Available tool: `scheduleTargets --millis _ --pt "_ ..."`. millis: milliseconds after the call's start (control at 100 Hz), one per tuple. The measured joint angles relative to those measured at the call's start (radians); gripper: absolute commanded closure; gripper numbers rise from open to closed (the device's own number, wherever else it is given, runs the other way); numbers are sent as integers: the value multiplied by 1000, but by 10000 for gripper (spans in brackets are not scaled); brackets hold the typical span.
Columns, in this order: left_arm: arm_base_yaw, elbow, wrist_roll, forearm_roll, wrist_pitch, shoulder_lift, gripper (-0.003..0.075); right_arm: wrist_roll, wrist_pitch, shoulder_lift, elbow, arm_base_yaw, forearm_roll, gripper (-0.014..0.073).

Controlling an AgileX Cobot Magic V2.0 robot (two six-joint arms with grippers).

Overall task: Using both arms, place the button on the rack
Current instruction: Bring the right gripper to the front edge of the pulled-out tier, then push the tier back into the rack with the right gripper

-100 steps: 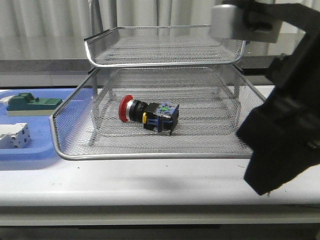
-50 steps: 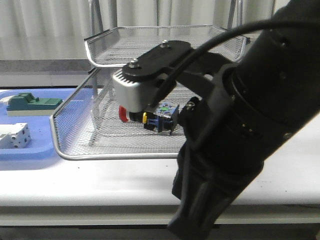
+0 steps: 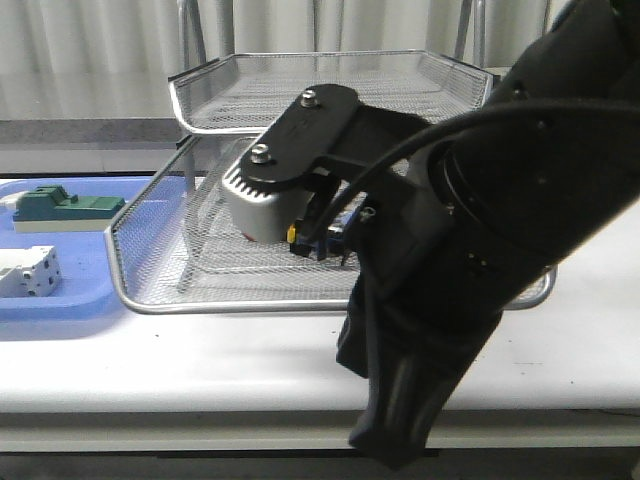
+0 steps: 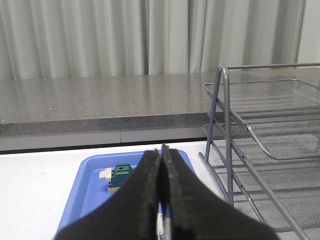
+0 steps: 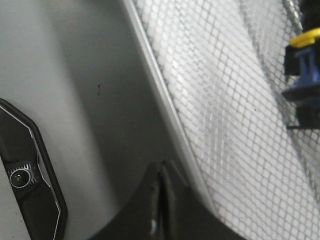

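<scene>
The button (image 3: pixel 318 240) lies on its side in the lowest tier of the wire-mesh rack (image 3: pixel 180 255), mostly hidden in the front view behind the right arm (image 3: pixel 470 260), which crosses in front of the rack. Only its yellow and blue rear block shows. The right gripper (image 5: pixel 159 200) has its fingers pressed together, empty, just outside the rack's front rim. The left gripper (image 4: pixel 161 195) is likewise closed on nothing, held high, short of the rack and the blue tray (image 4: pixel 90 185) holding a green-topped block (image 4: pixel 121 172).
</scene>
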State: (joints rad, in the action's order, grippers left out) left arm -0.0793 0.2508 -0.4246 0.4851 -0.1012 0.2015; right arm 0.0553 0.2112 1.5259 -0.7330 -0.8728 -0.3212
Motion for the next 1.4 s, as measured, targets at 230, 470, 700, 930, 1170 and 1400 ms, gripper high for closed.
scheduleTargets --millis 230,470,700,930,1170,1400 --pt "0 0 0 0 0 0 741 2 -27 1 -24 83 -6 659" --pt "0 0 0 0 0 0 741 2 -70 45 -98 172 -23 659" --pt "0 0 0 0 0 0 741 2 -76 148 -182 226 -29 659" --pt "0 0 0 0 0 0 741 2 -74 175 -247 251 -30 659" --pt "0 0 0 0 0 0 741 2 -36 168 -265 244 3 659" --pt "0 0 0 0 0 0 741 2 80 87 -265 237 105 659"
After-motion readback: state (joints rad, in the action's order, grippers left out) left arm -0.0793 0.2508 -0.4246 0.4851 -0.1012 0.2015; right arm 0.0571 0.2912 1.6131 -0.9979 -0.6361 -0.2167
